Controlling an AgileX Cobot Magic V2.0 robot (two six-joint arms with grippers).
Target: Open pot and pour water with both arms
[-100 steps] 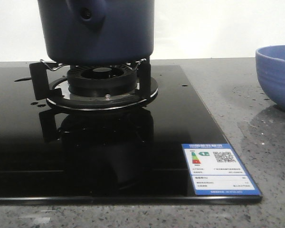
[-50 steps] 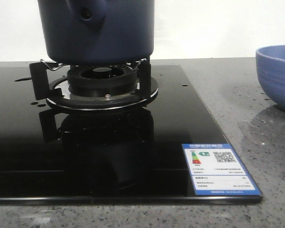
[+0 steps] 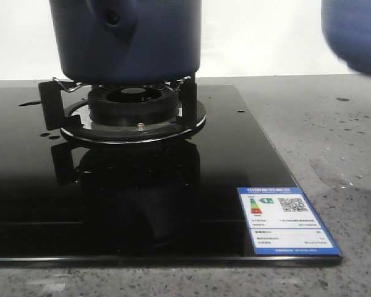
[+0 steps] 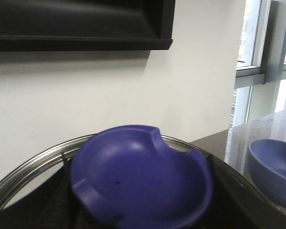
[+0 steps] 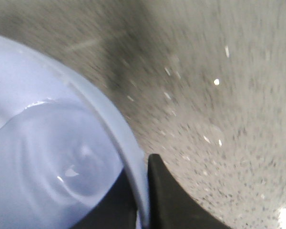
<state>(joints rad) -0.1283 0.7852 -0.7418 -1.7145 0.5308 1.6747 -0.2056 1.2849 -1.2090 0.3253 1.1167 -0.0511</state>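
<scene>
In the front view we see the pot (image 3: 125, 38) standing on the burner (image 3: 133, 108) of a black glass cooktop (image 3: 25, 185), towards the far left of the scene. Its rounded handle stub with the small hole faces us, and its top is cut off by the frame, so we cannot tell from here whether it is covered. An energy label (image 3: 288, 221) sits on the near right corner of the glass. At the upper right a blurred blue bowl (image 3: 353, 34) hangs clear above the speckled grey countertop (image 3: 334, 142). Neither gripper shows in this view.

In the left wrist view we look at a blue lid (image 4: 140, 177) held up close before the camera, with a steel rim (image 4: 26, 168) curving behind it and the white wall beyond. The bowl (image 4: 273, 168) appears off to the right, with a window behind it. The left gripper's fingers are hidden under the lid, so we cannot tell whether they are apart or clamped.

In the right wrist view the bowl (image 5: 52, 148) fills the left side, with water (image 5: 62, 162) inside it. The right gripper (image 5: 142, 200) pinches the bowl's rim: one dark finger (image 5: 169, 198) lies outside the wall and the other inside, touching the rim between them. The countertop (image 5: 219, 95) beneath is blurred.
</scene>
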